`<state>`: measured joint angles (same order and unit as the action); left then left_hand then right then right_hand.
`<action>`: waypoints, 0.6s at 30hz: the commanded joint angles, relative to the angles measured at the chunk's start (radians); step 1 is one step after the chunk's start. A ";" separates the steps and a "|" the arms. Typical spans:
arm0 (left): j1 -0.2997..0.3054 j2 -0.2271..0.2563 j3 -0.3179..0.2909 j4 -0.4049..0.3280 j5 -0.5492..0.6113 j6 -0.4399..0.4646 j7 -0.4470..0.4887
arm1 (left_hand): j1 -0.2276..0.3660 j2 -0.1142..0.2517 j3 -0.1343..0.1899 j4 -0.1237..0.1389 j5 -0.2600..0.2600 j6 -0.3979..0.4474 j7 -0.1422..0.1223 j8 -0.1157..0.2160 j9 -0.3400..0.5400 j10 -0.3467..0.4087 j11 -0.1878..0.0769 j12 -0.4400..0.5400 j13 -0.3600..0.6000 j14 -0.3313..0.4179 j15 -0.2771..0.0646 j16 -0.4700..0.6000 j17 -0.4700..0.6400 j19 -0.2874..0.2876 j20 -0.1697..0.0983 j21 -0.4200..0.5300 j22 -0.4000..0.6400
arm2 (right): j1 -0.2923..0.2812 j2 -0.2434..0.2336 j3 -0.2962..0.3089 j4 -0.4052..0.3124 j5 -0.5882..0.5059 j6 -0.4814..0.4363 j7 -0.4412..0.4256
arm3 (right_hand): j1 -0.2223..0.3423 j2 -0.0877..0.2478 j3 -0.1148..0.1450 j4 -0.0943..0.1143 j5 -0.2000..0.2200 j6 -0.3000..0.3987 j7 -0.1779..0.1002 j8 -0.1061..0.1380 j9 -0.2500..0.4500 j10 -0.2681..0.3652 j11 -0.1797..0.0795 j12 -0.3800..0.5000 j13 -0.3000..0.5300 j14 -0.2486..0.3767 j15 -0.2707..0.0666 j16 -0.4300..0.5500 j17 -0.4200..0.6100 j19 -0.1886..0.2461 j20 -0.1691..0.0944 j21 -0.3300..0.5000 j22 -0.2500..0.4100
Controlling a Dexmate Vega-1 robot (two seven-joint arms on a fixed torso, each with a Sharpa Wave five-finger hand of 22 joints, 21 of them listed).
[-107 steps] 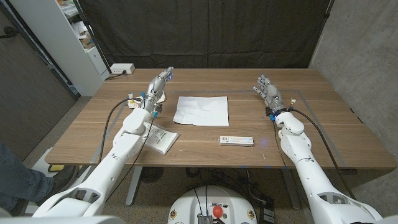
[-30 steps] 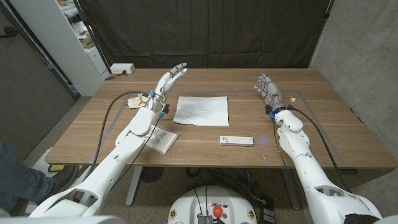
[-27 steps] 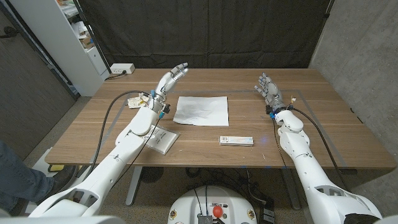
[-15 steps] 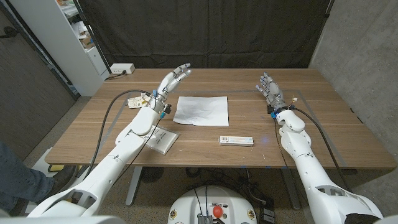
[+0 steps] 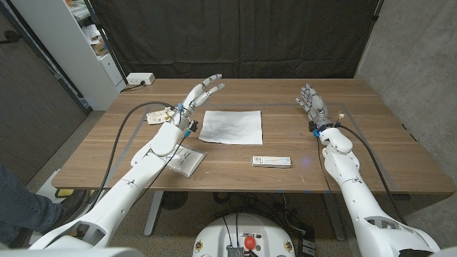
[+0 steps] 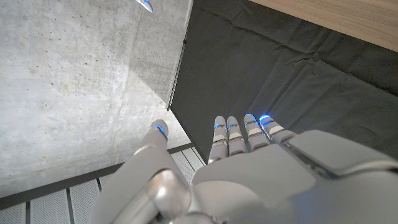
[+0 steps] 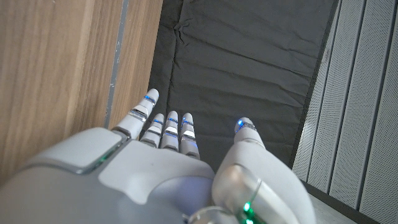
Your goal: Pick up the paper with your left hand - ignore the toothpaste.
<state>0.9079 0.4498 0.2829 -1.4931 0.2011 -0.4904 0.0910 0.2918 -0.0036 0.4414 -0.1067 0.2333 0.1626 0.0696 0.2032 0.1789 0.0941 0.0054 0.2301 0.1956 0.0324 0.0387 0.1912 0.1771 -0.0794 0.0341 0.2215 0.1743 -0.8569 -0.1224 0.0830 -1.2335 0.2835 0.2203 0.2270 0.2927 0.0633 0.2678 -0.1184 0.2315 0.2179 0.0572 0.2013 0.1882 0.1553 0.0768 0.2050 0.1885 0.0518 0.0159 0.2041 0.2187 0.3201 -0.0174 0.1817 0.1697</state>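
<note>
Left arm reaches forward from the picture's lower left corner in the head view; left robot hand [image 5: 203,89] raised above the bench [image 5: 107,153], fingers spread wide and extended, holding nothing, touching nothing; it hangs near the paper's far left corner, apart from the sheet. Left wrist view: palm side of the left robot hand [image 6: 249,174], fingertips pointed at dark curtain and concrete wall. Right arm extends along the right side; right robot hand [image 5: 313,105] upright, fingers straight and apart, empty; its edge does not touch the bench. Right wrist view: right robot hand [image 7: 161,168] beside wood grain, fingers open. Paper [image 5: 231,126] lies flat at mid-bench, between the two hands; toothpaste box [image 5: 271,161] lies nearer the robot, just off the paper's near right corner, not touching it. A flat white packet [image 5: 187,160] is partly hidden under the left forearm; small items [image 5: 158,114] behind the left wrist are too small to identify.
</note>
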 commanded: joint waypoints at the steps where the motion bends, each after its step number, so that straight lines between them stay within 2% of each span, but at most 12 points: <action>1: 0.030 0.034 0.004 -0.076 0.071 0.057 0.028 | 0.019 0.005 0.003 -0.010 0.006 0.007 -0.005 -0.004 0.003 0.003 -0.003 -0.004 0.000 -0.009 0.005 -0.005 0.002 -0.006 0.006 -0.003 0.003 | -0.023 0.003 0.007 -0.022 0.012 0.002 -0.006 | -0.003 0.000 -0.004 0.001 0.000 0.010 -0.003 -0.002 0.002 0.008 -0.001 -0.004 0.006 0.006 0.003 0.004 0.000 -0.005 0.000 0.010 0.002; 4: 0.038 0.042 0.005 -0.091 0.089 0.069 0.038 | 0.027 0.007 0.006 -0.015 0.006 0.010 -0.006 -0.003 0.003 0.000 -0.006 -0.006 0.001 -0.012 -0.003 -0.005 0.001 -0.010 0.015 -0.006 0.003 | -0.028 0.008 0.008 -0.023 0.014 0.011 -0.012 | -0.003 0.000 -0.004 0.001 0.000 0.010 -0.003 -0.002 0.002 0.007 0.000 -0.004 0.006 0.006 0.003 0.004 0.000 -0.005 0.000 0.010 0.002; 7: 0.043 0.050 0.006 -0.101 0.103 0.077 0.045 | 0.045 0.010 0.010 -0.027 0.003 0.011 -0.012 -0.004 0.003 0.002 -0.014 -0.007 0.001 -0.012 -0.008 -0.005 0.001 -0.012 0.061 -0.011 0.004 | -0.032 0.013 0.009 -0.024 0.016 0.020 -0.016 | -0.002 0.001 -0.004 0.001 0.000 0.011 -0.003 -0.002 0.002 0.006 0.000 -0.005 0.006 0.004 0.002 0.003 0.000 -0.005 -0.001 0.010 0.002; 8: 0.044 0.053 0.007 -0.103 0.106 0.079 0.045 | 0.046 0.010 0.011 -0.028 0.003 0.010 -0.014 -0.005 0.003 0.002 -0.014 -0.008 0.001 -0.012 -0.008 -0.005 0.001 -0.011 0.065 -0.011 0.004 | -0.034 0.014 0.009 -0.025 0.016 0.022 -0.020 | -0.002 0.001 -0.004 0.000 0.000 0.010 -0.002 -0.002 0.002 0.005 0.001 -0.005 0.006 0.004 0.002 0.003 0.000 -0.005 -0.001 0.010 0.002; 13: 0.051 0.067 0.007 -0.116 0.120 0.090 0.049 | 0.050 0.009 0.012 -0.030 0.002 0.009 -0.015 -0.005 0.004 0.001 -0.015 -0.008 0.001 -0.016 -0.011 -0.006 0.001 -0.015 0.069 -0.013 0.005 | -0.038 0.014 0.006 -0.025 0.017 0.029 -0.021 | -0.002 0.001 -0.003 0.000 0.000 0.011 -0.003 -0.002 0.002 0.004 0.001 -0.005 0.006 0.002 0.001 0.002 0.000 -0.005 -0.001 0.010 0.002; 18: 0.060 0.077 0.005 -0.133 0.132 0.110 0.056 | 0.058 0.009 0.013 -0.035 0.001 0.008 -0.016 -0.006 0.004 -0.001 -0.021 -0.010 0.001 -0.020 -0.017 -0.007 0.001 -0.026 0.061 -0.018 0.005 | -0.041 0.016 0.003 -0.026 0.017 0.031 -0.026 | -0.002 0.001 -0.003 0.000 0.000 0.013 -0.001 -0.001 0.002 0.006 0.000 -0.005 0.006 0.002 0.001 0.002 0.000 -0.006 -0.001 0.010 0.002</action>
<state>0.9464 0.4980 0.2881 -1.5826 0.2968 -0.4172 0.1319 0.3364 0.0041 0.4537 -0.1335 0.2332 0.1682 0.0640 0.1992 0.1789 0.0925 -0.0069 0.2216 0.1956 0.0189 0.0252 0.1849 0.1771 -0.0968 0.0988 0.2069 0.1742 -0.8877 -0.1116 0.0893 -1.2559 0.2982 0.2371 0.2125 0.2927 0.0633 0.2678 -0.1184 0.2315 0.2233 0.0587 0.2013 0.1881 0.1553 0.0769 0.2050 0.1883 0.0518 0.0159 0.2041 0.2188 0.3132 -0.0178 0.1817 0.1697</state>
